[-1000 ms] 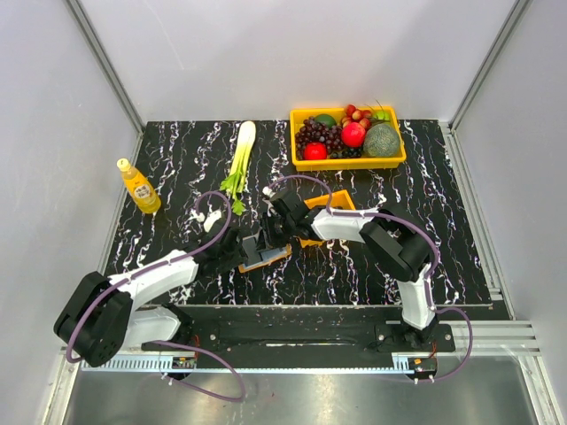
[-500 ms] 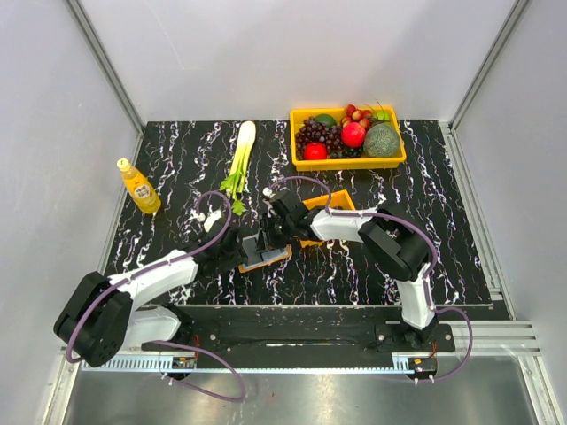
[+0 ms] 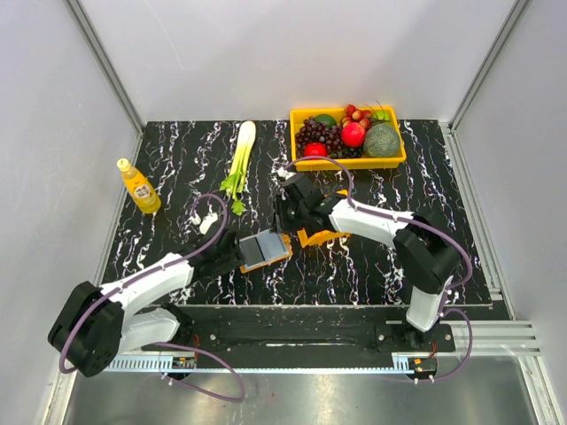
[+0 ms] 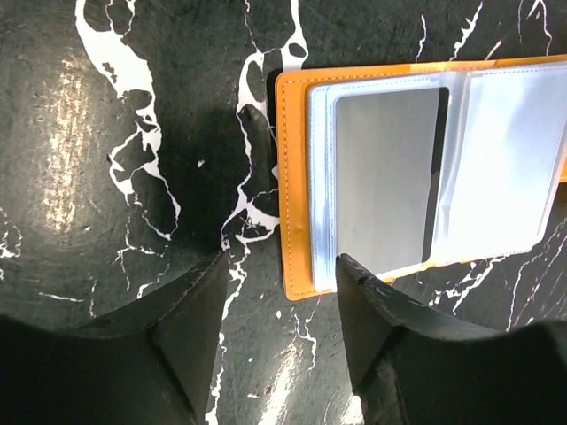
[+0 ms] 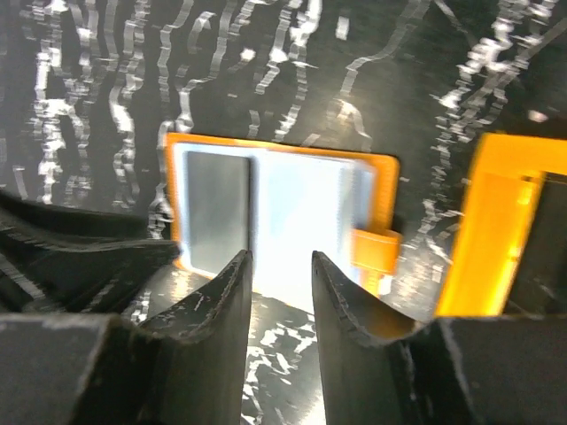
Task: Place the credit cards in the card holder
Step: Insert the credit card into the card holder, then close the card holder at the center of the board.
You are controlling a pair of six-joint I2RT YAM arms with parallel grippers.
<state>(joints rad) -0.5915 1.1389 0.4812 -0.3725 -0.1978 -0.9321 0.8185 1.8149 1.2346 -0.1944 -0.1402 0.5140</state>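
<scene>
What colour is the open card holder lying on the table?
Orange around its border; the card holder shows clearest in the left wrist view.

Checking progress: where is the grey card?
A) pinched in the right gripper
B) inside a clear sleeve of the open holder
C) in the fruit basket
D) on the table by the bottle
B: the grey card sits inside a clear sleeve of the open holder.

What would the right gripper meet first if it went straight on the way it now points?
Most likely the card holder. In the right wrist view the right gripper has its jaws aimed at the holder's open inside, with nothing between; the distance is unclear.
</scene>
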